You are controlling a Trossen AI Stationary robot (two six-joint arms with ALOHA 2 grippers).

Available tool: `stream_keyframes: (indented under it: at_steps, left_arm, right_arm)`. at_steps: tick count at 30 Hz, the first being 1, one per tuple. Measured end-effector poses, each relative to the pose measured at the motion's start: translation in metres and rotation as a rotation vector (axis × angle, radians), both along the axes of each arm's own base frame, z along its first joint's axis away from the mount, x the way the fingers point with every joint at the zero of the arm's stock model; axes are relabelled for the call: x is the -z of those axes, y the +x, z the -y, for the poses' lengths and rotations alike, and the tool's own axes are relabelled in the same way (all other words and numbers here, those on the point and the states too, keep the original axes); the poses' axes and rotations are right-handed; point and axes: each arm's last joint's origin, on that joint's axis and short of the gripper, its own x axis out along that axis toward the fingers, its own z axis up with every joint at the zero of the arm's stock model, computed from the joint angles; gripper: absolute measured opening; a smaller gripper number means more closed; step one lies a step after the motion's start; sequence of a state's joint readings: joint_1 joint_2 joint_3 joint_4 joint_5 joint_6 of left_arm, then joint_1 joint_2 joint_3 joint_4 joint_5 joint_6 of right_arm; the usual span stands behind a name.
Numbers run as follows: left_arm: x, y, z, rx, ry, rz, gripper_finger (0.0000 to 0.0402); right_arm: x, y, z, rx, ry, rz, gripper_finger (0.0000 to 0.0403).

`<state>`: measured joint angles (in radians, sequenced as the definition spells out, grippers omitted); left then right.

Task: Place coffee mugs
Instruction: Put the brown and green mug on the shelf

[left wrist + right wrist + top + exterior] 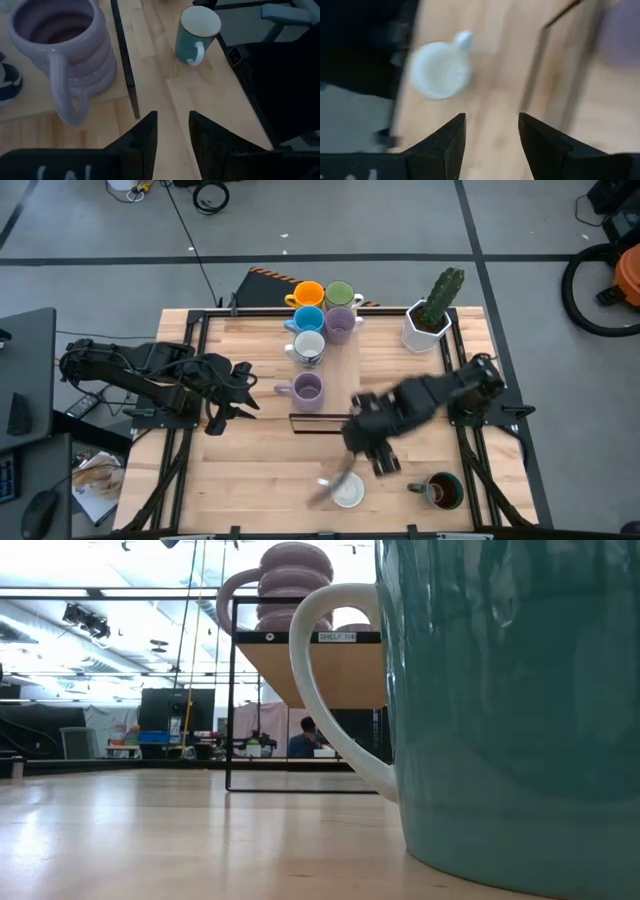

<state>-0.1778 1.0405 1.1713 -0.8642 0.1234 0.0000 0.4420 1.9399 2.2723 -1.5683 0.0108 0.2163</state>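
Writing: a small label on the black frame's top bar (338, 637) shows in the low view, but I cannot read it. No brand shows on any mug.
Mug count: eight, all on the table (250, 480).
Far-edge cluster: five mugs packed together at the middle of the far edge: orange mug (306, 295), green mug (340, 294), blue mug (307, 319), purple mug (341, 326) and a white mug (308, 347) nearest the table's middle.
Ribbed purple mug: one (305, 389), upright on a raised wooden shelf at the table's middle, handle toward the left edge. In my left wrist view (57, 55) it sits beside the frame's black post.
Teal mug near the front edge: one (347, 492), upright, near the middle of the front edge. My right wrist view shows it (440, 70) from above.
Dark mug: one (441, 491), brown inside, by the front right corner. The high view shows it with a dark handle.
Planter: one white faceted pot with a cactus (432, 315), near the far right corner.
Left end effector: mine (222, 392), fingers spread with nothing between them, hovering left of the ribbed purple mug, near it, not touching.
Right end effector: mine (372, 448), fingers spread, holding nothing, over the table between the black frame and the front teal mug.
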Motion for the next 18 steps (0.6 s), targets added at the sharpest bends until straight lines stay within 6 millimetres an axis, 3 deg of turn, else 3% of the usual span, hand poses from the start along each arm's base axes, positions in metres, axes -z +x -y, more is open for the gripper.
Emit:
stream_keyframes:
  at_steps: [8,14,18]
  left_arm:
    - [0.000,0.001,-0.003,-0.044,0.089,0.019,0.0117]
    - [0.000,0.001,-0.004,-0.072,0.113,0.023,0.0117]
    - [0.000,0.001,-0.004,-0.089,0.095,0.018,0.0117]
  right_arm:
    - [0.023,-0.037,-0.068,0.257,0.018,-0.093,0.0187]
    - [0.065,-0.066,-0.105,0.450,-0.014,-0.229,0.0187]
    - [0.099,-0.073,-0.124,0.476,0.041,-0.301,0.0185]
